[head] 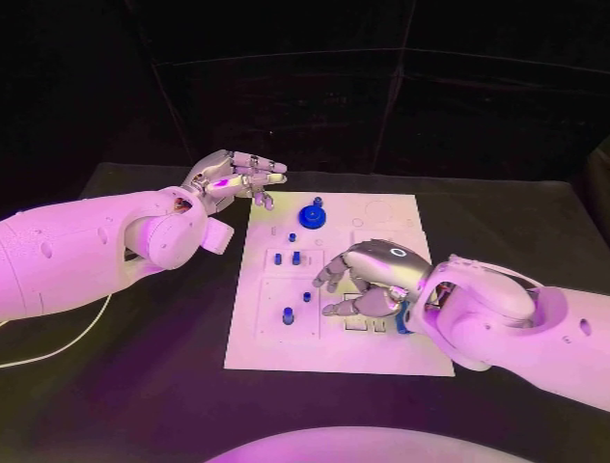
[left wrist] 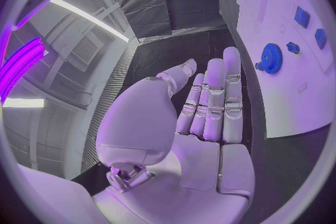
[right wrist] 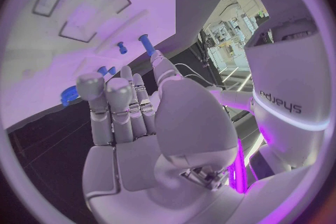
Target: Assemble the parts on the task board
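The board [head: 336, 318] lies in the middle of the black counter [head: 138, 376], its long sides running from the near edge toward the far edge. A blue gear [head: 314, 214] sits near the board's far edge, and small blue pegs [head: 295, 258] stand along its left half. The left hand [head: 235, 179] hovers just off the board's far left corner, fingers [left wrist: 213, 98] straight and close together, holding nothing. The right hand [head: 368, 280] is over the board's near right part, fingers [right wrist: 115, 103] curled downward toward the surface; they grip nothing.
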Motion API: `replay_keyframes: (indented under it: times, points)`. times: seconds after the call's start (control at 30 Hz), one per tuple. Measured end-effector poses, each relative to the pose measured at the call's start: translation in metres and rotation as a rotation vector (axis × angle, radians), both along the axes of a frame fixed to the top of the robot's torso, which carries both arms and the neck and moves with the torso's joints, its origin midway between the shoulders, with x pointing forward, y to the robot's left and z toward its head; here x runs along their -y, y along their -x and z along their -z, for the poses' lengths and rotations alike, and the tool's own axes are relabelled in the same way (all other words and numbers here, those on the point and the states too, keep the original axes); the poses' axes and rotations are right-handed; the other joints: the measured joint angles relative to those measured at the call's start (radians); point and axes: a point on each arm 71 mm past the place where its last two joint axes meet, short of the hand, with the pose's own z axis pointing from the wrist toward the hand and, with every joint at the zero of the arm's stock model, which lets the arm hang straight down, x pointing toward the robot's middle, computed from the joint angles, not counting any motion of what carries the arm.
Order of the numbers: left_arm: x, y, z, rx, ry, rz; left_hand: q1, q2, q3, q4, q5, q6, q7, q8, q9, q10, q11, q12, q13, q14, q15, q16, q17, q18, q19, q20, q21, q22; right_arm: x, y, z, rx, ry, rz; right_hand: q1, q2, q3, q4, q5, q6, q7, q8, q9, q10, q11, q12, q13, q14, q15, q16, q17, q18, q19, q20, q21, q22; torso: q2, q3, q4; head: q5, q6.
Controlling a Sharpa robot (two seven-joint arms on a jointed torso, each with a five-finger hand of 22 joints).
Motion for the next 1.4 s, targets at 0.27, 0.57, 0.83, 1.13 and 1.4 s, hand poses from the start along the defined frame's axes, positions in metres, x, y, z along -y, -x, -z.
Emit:
replay_keyframes:
  times: [0.27,0.57,0.83,1.13,1.4]
  points:
    - [0.000,0.001,0.000,-0.002,0.000,0.001,0.000,0.000,0.000,0.000,0.000,0.000,0.000,0.000,0.000,0.000,0.000,0.000,0.000,0.000,0.000,0.000,0.000,0.000,0.000,0.000,0.000,0.000,0.080,-0.001,-0.006,-0.189,-0.067,0.257,-0.103,0.006,-0.084,0.084,0.063,0.072,-0.062,0.060,0.017,0.195,-0.064,0.313,0.261,0.020,-0.050,0.188,0.232,-0.048,0.151,-0.056,0.189,0.223,-0.003,-0.0016,-0.0094,-0.058,0.016]
    - [0.001,0.002,0.000,-0.004,0.001,0.006,0.000,0.000,-0.003,0.003,0.000,-0.004,-0.004,0.004,0.000,0.000,0.000,0.000,-0.001,0.000,0.000,0.000,-0.001,0.000,0.000,0.000,0.000,0.000,0.114,0.005,-0.003,-0.276,0.009,0.437,-0.195,0.006,-0.207,0.216,0.047,0.069,-0.068,0.144,0.067,0.195,-0.071,0.728,0.760,0.020,-0.057,0.267,0.336,-0.064,0.184,-0.062,0.249,0.252,-0.007,-0.0024,-0.0242,-0.083,0.022]
    - [0.001,0.002,0.000,-0.004,0.001,0.006,0.000,0.000,-0.003,0.003,0.000,-0.004,-0.004,0.004,0.000,0.000,0.000,0.000,-0.001,0.000,0.000,0.000,-0.001,0.000,0.000,0.000,0.000,0.000,0.118,0.004,0.002,-0.257,0.126,0.501,-0.203,0.006,-0.223,0.215,0.045,0.065,-0.071,0.179,0.101,0.191,-0.075,0.786,0.854,0.020,-0.057,0.279,0.359,-0.064,0.193,-0.064,0.265,0.252,-0.010,-0.0024,-0.0290,-0.095,0.020]
    - [-0.001,0.002,0.000,-0.005,0.000,0.004,0.000,0.000,-0.003,0.003,0.000,-0.004,-0.004,0.004,0.000,0.000,0.000,0.000,-0.001,0.000,0.000,0.000,-0.001,0.000,0.000,0.000,0.000,0.000,0.108,-0.001,0.010,-0.220,0.225,0.501,-0.203,0.006,-0.228,0.215,0.045,0.059,-0.078,0.189,0.111,0.191,-0.075,0.790,0.865,0.020,-0.057,0.288,0.371,-0.079,0.197,-0.067,0.269,0.252,-0.011,-0.0030,-0.0290,-0.096,0.019]
    - [-0.001,0.002,0.000,-0.005,0.000,0.003,0.000,0.000,-0.003,0.003,0.000,-0.004,-0.003,0.004,0.000,0.000,0.000,0.000,-0.001,0.000,0.000,0.000,-0.001,0.000,0.000,0.000,0.000,0.000,0.099,-0.002,0.020,-0.219,0.290,0.488,-0.203,0.006,-0.228,0.215,0.051,0.051,-0.077,0.196,0.122,0.200,-0.076,0.832,0.924,0.020,-0.057,0.314,0.409,-0.079,0.209,-0.062,0.285,0.252,-0.010,-0.0033,-0.0303,-0.093,0.016]
